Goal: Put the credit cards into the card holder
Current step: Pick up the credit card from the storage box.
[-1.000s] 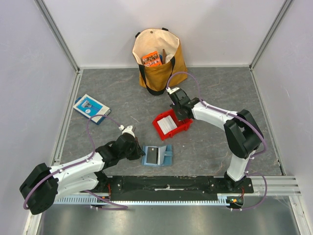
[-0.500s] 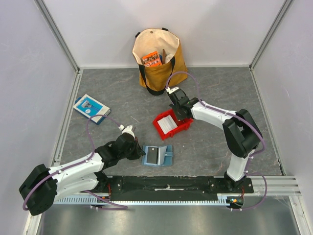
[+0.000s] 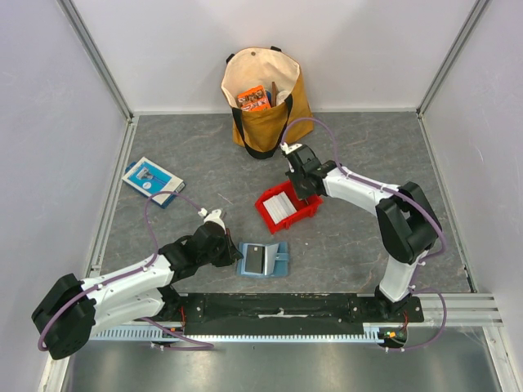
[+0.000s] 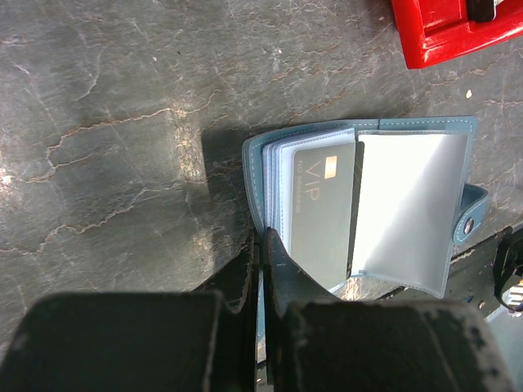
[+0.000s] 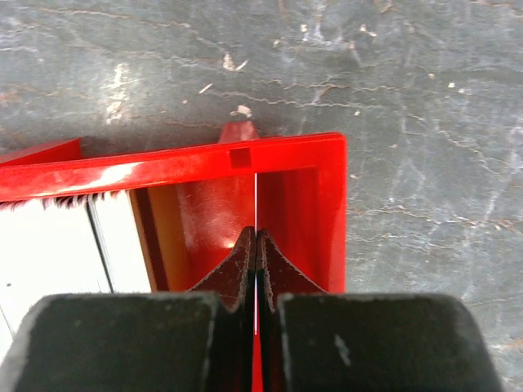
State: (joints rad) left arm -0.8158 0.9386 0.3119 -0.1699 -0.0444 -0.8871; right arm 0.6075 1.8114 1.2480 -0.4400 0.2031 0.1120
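The red bin is cut off at the left and bottom of the right wrist frame, where the credit card pinched in the right claw is shown edge-on only. The card holder is covered at its lower-left corner by the left claw.

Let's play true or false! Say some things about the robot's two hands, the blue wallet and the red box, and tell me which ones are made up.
1. The card holder lies open on the table. True.
2. A grey card marked VIP sits inside the card holder. True.
3. The right hand is wide open over the red bin. False: it is shut on a thin white card, seen edge-on inside the bin.
4. The tote bag lies flat beside the left hand. False: it stands upright at the far side of the table.
5. The left hand is shut on the card holder's edge. True.
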